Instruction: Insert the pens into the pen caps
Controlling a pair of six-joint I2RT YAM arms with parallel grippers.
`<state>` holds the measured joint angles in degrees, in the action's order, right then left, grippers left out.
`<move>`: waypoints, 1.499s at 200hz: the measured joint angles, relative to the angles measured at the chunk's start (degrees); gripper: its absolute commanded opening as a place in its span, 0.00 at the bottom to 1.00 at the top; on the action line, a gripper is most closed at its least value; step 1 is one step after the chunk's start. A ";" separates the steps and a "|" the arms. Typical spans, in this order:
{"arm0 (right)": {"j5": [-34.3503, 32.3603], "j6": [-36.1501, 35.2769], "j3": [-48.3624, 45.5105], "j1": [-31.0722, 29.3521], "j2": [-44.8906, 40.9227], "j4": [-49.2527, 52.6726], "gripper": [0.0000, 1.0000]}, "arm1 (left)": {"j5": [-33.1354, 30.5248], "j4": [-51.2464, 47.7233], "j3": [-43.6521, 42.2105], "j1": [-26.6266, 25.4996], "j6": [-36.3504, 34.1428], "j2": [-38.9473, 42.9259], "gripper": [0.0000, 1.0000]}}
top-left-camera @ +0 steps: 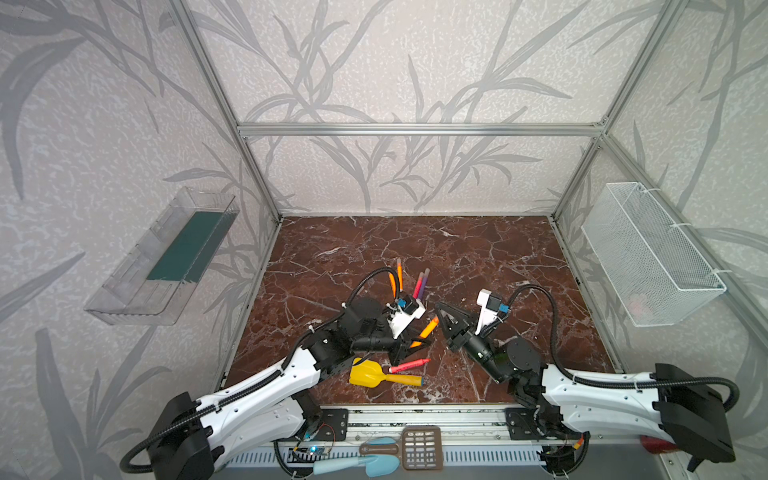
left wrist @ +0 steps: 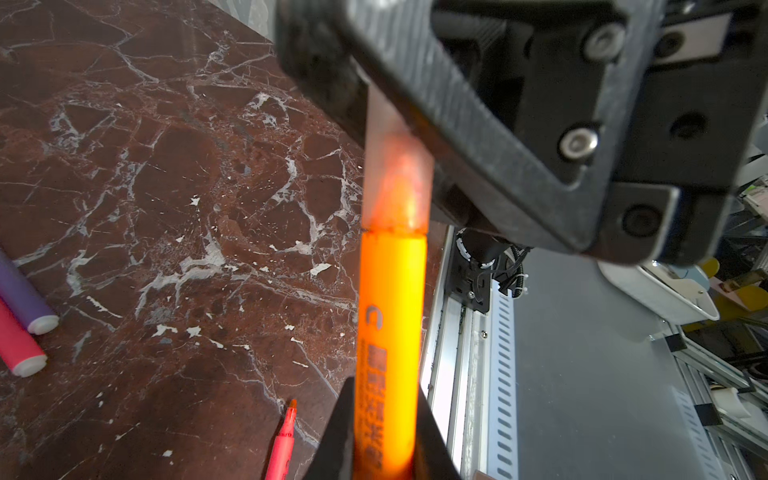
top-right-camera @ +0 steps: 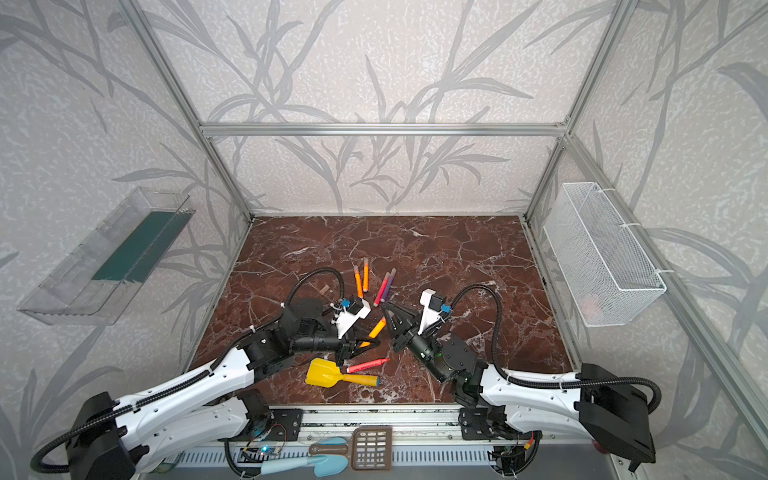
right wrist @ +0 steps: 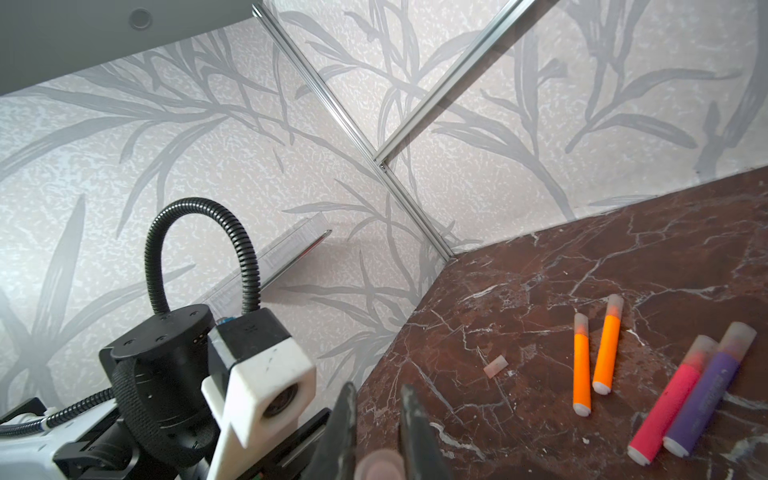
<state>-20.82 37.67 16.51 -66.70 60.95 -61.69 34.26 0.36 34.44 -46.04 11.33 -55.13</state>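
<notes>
An orange pen (top-left-camera: 428, 328) (top-right-camera: 377, 328) hangs above the marble table between my two grippers. My left gripper (top-left-camera: 415, 344) (left wrist: 384, 386) is shut on its barrel (left wrist: 390, 332). A pale translucent pen cap (left wrist: 395, 178) (right wrist: 380, 465) sits over its tip, and my right gripper (top-left-camera: 439, 308) (right wrist: 379, 388) is shut on that cap. Two capped orange pens (right wrist: 582, 365) and a capped pink pen (right wrist: 665, 411) beside a purple pen (right wrist: 706, 395) lie further back. An uncapped pink-red pen (top-left-camera: 409, 365) (left wrist: 282, 440) lies near the front. One loose pen cap (right wrist: 496, 366) (top-right-camera: 324, 289) lies on the table.
A yellow toy shovel (top-left-camera: 374, 374) lies next to the uncapped pink-red pen. A clear bin (top-left-camera: 162, 266) hangs on the left wall and a white mesh basket (top-left-camera: 652, 253) on the right wall. A brown slotted scoop (top-left-camera: 419, 449) lies below the table's front rail.
</notes>
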 measured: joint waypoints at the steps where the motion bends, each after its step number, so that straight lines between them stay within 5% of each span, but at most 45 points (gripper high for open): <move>1: -0.26 0.13 -0.04 -0.09 0.11 -0.13 0.00 | -0.02 -0.02 0.00 0.00 0.02 0.02 0.00; 50: -15.69 8.39 4.39 -7.15 6.54 5.92 0.00 | -5.35 -6.99 -0.02 0.00 -3.10 0.26 0.00; 113: -18.75 12.20 4.68 -7.04 15.61 0.52 0.00 | -13.66 -13.20 1.09 0.02 -8.76 -1.73 0.00; 135: -15.26 13.18 6.60 -5.01 9.35 9.44 0.41 | -13.70 -11.82 1.14 0.02 -9.03 0.44 0.00; 146: -11.76 12.28 6.73 -4.37 4.94 16.20 0.59 | -19.85 -6.95 1.22 2.01 -5.66 1.86 0.00; 169: -8.68 9.05 6.23 -1.44 -4.39 32.02 0.76 | -28.94 3.15 0.83 7.28 0.48 4.55 0.00; 230: -9.27 -1.70 6.25 11.91 -25.11 55.21 0.94 | -38.51 7.56 -5.79 7.17 10.27 -4.00 0.00; 300: -10.47 -11.28 4.76 34.14 -23.45 60.24 0.97 | -42.12 6.88 -2.10 10.05 16.28 -18.95 0.00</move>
<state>-31.29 26.39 21.28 -32.56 37.50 -1.45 -7.86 7.25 32.34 -35.99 27.62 -74.08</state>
